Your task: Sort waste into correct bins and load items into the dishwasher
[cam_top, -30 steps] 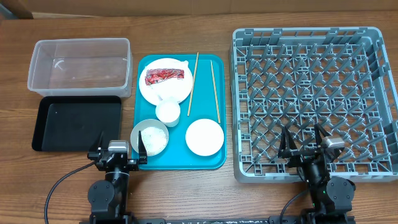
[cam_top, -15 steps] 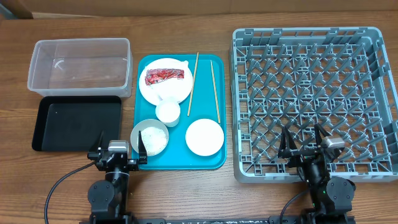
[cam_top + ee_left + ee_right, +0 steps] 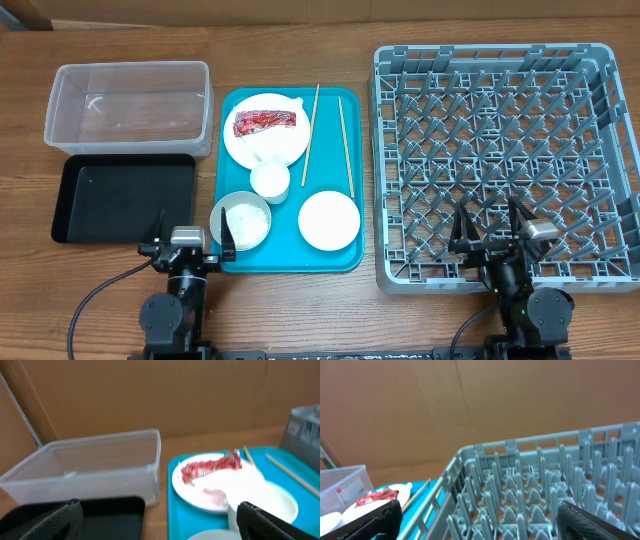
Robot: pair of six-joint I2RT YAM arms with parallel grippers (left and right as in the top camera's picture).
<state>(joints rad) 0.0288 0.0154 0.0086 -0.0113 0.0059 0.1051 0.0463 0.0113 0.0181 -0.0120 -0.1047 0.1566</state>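
Red wrapper [image 3: 266, 121] on the plate [image 3: 250, 146] looks light and crumply, probably best pinched mid-fold. Left gripper [image 3: 193, 233] and right gripper [image 3: 488, 228] hold their fingers spread, empty.

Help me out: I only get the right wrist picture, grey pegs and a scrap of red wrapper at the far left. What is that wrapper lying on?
Observer: The red wrapper lies on a white plate at the far end of a teal tray.
Visitor: Anything else on that tray?
Observer: Two chopsticks, a small cup, a bowl with rice and a white bowl.
Visitor: Is the rack holding any dishes?
Observer: No, the overhead view shows the whole grey rack without dishes; the right claw hangs open over its near edge.
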